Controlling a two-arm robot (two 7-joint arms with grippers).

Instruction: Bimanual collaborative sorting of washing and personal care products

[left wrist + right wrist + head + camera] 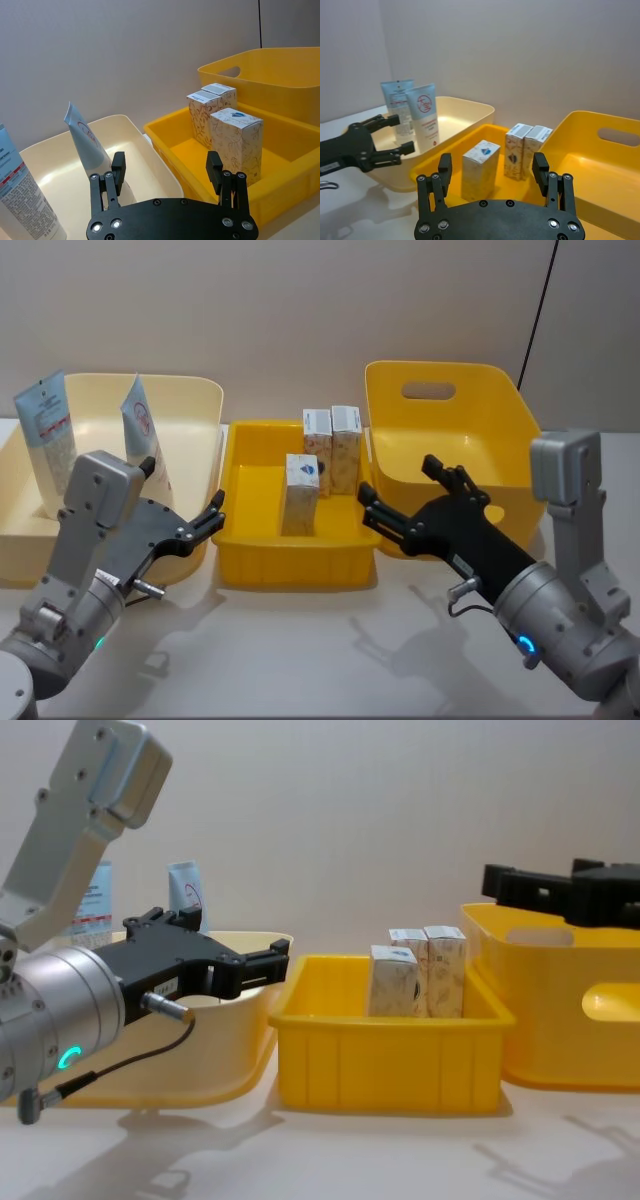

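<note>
**Left tool** (185, 490): fingers apart, holding nothing. It hovers above the near corner of the cream bin (180, 380), on the side next to the shallow yellow tray (295, 565).

**Right tool** (405, 490): fingers apart, holding nothing. It hovers above the near rim of the deep yellow bin (470, 430), on the side facing the tray.

**Shallow yellow tray**: at the middle of the worktop (320, 650), between the two bins. It holds three cream boxes, all upright.
- Near box (300, 490): stands alone mid-tray, apart from the others.
- Left rear box (317, 440) and right rear box (346, 445): side by side and touching, against the tray's far wall.

**Cream bin**: toward the worktop's left edge. It holds two light-blue-and-white tubes, standing cap-down and leaning.
- Lettered tube (45, 435): at the bin's left end.
- Logo tube (140, 425): stands just behind the left tool's fingers.

**Deep yellow bin**: toward the worktop's right edge, with a handle slot in its far wall.
</note>
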